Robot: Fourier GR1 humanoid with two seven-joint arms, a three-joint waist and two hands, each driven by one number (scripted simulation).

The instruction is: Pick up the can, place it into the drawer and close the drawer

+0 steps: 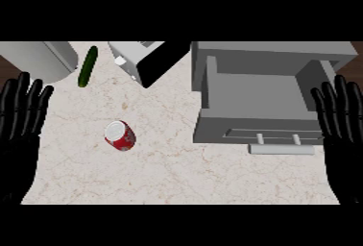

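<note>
Red and silver, the can (120,135) stands on our pale marbled counter (177,178), its round top tipped slightly up-left, left of the open grey drawer (259,91). We rest our left hand (21,108) and right hand (339,113) at the edges, fingers straight, holding nothing. A green cucumber (87,66) lies far behind.

You see the left robot hand (21,108) cut by the frame's left edge, the right robot hand (339,115) by the right edge; the grey container (39,57), upper left, is cropped too.
</note>
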